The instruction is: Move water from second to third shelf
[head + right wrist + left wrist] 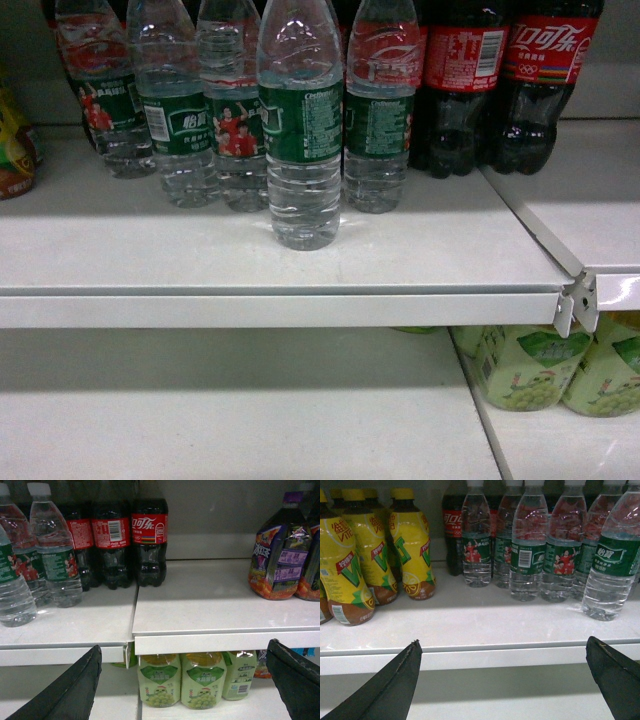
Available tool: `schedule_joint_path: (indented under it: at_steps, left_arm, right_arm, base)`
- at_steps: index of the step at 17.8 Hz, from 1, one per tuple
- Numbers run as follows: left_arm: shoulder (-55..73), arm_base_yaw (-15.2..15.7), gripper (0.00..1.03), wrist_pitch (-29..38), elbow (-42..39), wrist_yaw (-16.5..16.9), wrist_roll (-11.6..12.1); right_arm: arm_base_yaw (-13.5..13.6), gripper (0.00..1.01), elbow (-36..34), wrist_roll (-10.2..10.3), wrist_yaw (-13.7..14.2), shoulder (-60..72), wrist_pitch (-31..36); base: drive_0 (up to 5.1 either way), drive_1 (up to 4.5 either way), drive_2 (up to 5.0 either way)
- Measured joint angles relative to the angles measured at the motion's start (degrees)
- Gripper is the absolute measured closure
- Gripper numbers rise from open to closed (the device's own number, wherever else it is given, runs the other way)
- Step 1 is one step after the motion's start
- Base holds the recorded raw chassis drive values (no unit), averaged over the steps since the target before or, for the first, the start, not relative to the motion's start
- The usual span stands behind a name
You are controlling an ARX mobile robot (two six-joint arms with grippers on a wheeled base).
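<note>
White metal shelf (150,250), two adjoining boards, lower shelf (200,420) beneath. Water (300,130) upright, long axis vertical, nearest shelf edge, ahead of row of like bottles (190,110). Cola bottles (500,80) right of row; yellow tea bottles (375,555) far left; purple-labelled drinks (280,555) far right. Green grape drinks (180,680) on lower shelf, right. Left pincer (502,675) and right pincer (182,675) both spread wide, holding nothing, near shelf lip.

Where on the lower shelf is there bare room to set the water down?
The lower shelf is bare left of the green grape drink bottles. Above, water bottles and cola bottles crowd the back; only the front strip is free.
</note>
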Motion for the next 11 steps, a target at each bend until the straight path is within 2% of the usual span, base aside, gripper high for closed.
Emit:
schedule_joint_path:
  at_steps: [11]
  left_arm:
    - [0.0, 0.0, 0.05, 0.0, 0.0, 0.0, 0.0]
  right_arm:
    - [0.0, 0.03, 0.0, 0.0, 0.0, 0.0, 0.0]
  base:
    - [0.0, 0.0, 0.0]
